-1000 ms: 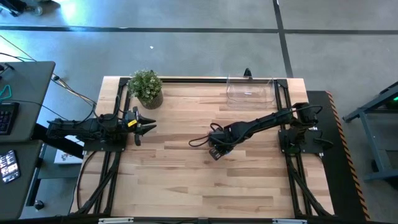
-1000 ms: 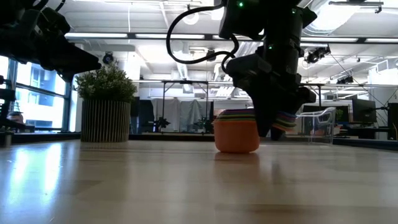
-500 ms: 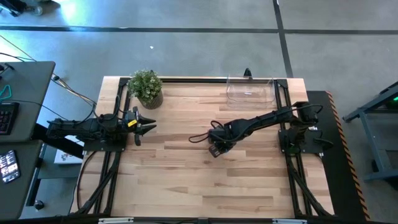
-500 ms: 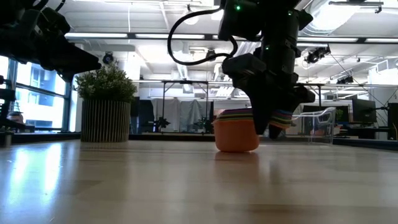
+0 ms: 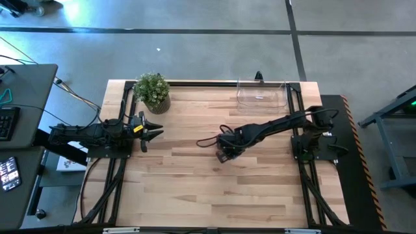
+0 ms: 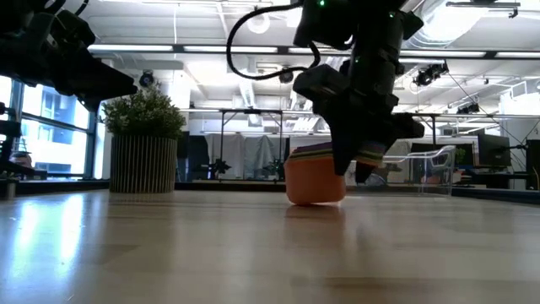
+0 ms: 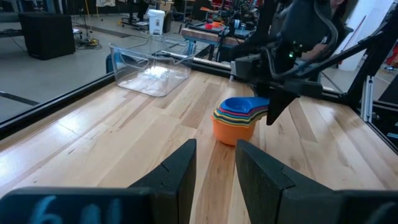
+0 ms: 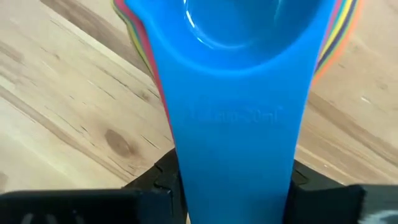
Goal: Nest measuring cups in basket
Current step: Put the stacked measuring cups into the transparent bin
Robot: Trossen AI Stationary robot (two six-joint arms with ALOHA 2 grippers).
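right gripper (image 6: 359, 165) is clamped half-closed on the stacked handles of the nested measuring cups (image 7: 236, 119), tipping them on the bench (image 5: 195, 188). left gripper (image 5: 156, 131) sits open, holding nothing.

The right gripper (image 6: 359, 160), clamped on the handles of the stacked measuring cups (image 6: 315, 179), has dragged the stack a little farther from the clear basket (image 5: 261, 94), toward the table's middle. The stack now sits tilted, its basket-side edge raised off the table (image 6: 253, 245), where before it stood flat.
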